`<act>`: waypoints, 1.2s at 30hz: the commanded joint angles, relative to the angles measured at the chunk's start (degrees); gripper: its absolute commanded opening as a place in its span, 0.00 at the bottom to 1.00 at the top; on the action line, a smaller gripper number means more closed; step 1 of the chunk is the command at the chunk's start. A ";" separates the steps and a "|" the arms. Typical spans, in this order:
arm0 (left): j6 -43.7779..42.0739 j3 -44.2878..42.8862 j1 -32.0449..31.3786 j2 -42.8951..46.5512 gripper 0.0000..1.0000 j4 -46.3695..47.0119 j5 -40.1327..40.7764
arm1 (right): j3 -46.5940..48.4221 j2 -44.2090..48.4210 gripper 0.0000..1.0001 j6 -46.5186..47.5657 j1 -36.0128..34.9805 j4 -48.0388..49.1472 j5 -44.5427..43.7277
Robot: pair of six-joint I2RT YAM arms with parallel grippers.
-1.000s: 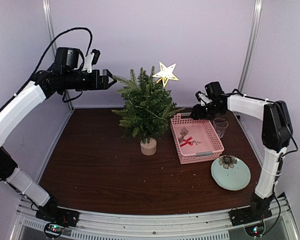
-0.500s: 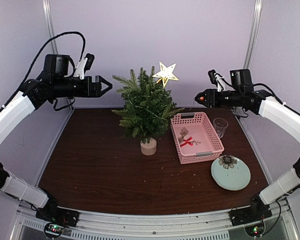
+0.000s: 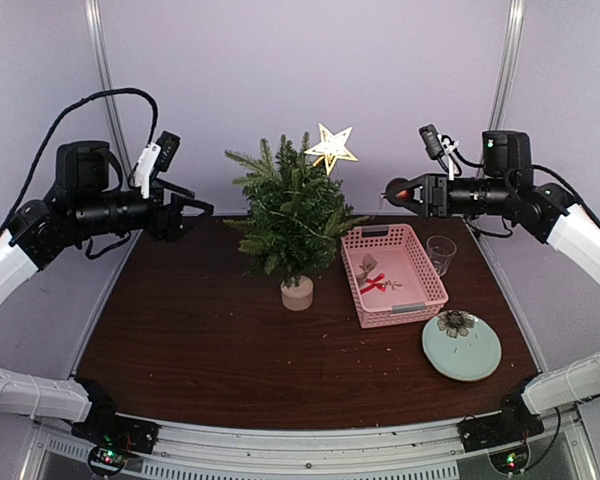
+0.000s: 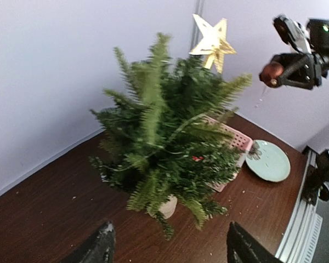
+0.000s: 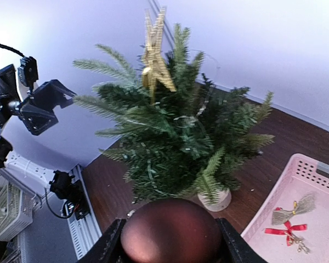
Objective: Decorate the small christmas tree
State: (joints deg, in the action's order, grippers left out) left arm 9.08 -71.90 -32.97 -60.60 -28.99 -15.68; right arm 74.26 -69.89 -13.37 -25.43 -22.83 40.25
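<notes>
1. My right gripper (image 3: 402,190), raised in the air to the right of the tree, is clamped on a red-brown bauble (image 5: 170,233). Both fingers (image 5: 112,245) pinch its sides. I cannot tell from here whether it has a hanging loop.
2. Lower down, the pink basket (image 3: 385,318) lies on the table (image 3: 200,330) with a red bow (image 3: 375,283) inside. I judge it best to travel well above its rim, not dip toward it.
3. The small christmas tree (image 3: 295,220) stands upright on its pale stump base (image 3: 297,293) at mid-table, just left of the basket. Its upper branches face my bauble.
4. The step, as I read it, is to bring the bauble to my left gripper, in front of the tree. I should go slowly and level. The ornament should be held by the left gripper before my grip loosens. A push could tip so light a tree on its narrow base.
5. The gold star (image 3: 333,146) sits tilted at the crown. I should steer beneath it and not brush it.
6. Farthest off, my left gripper (image 3: 195,212) hovers on the tree's other side, jaws apart and empty, clear of the branches. It is placed to take the bauble.
</notes>
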 commanded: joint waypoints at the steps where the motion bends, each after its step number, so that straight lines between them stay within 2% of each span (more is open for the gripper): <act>1: -10.70 1.92 -8.25 1.22 0.66 5.92 -1.93 | 3.86 0.81 0.31 0.41 -3.58 -2.45 7.00; 6: -17.69 -1.81 -16.49 -2.58 0.58 4.07 -4.00 | 9.29 -0.19 0.30 5.61 -10.69 -11.02 9.18; 9: -18.40 -3.17 -19.44 -4.91 0.55 4.88 -5.65 | 11.85 -0.24 0.30 9.28 -13.74 -16.92 8.65; 14: -21.54 -5.06 -24.93 -10.37 0.46 8.19 -3.46 | 12.87 -0.25 0.29 11.95 -17.98 -20.98 8.14; 25: -25.54 -14.42 -29.28 -21.71 0.38 10.68 -5.55 | 12.84 -2.10 0.28 17.47 -22.96 -24.02 3.42; 36: -26.76 -16.94 -30.49 -25.21 0.31 9.06 -11.56 | 13.24 -3.34 0.28 18.12 -23.35 -23.91 1.38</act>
State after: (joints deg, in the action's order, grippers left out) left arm -16.34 -86.65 -63.29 -84.84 -21.10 -24.03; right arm 86.00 -72.79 4.10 -48.27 -46.98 43.16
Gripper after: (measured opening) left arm 0.320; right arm 0.487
